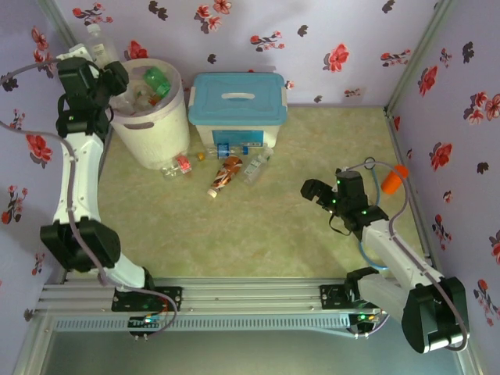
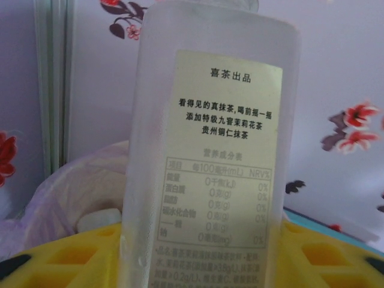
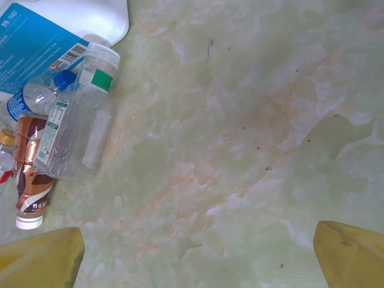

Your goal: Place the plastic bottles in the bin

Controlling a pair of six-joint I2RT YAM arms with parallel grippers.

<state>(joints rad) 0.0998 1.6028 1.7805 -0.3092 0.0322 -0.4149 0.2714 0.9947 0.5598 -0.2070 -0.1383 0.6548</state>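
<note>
A frosted clear plastic bottle (image 2: 210, 150) with a pale printed label stands up between the yellow fingers (image 2: 66, 258) of my left gripper (image 2: 204, 264), which is shut on it. In the top view this gripper (image 1: 100, 69) is raised at the left rim of the round white bin (image 1: 152, 125), the held bottle (image 1: 95, 37) pointing at the back wall. Inside the bin lie a green bottle (image 1: 158, 80) and other bottles. An amber bottle (image 1: 225, 173) and a clear bottle (image 1: 258, 166) lie on the table by the box. My right gripper (image 1: 316, 191) hovers open to their right. In the right wrist view the clear bottle (image 3: 78, 132) and the amber bottle (image 3: 33, 174) lie at the left.
A white box with a blue lid (image 1: 238, 105) stands right of the bin, with small bottles (image 1: 181, 166) lying along its front. An orange cup (image 1: 393, 180) sits near the right wall. Flowered walls close the table on three sides. Bare marbled table (image 3: 240, 150) lies under my right gripper (image 3: 195, 264).
</note>
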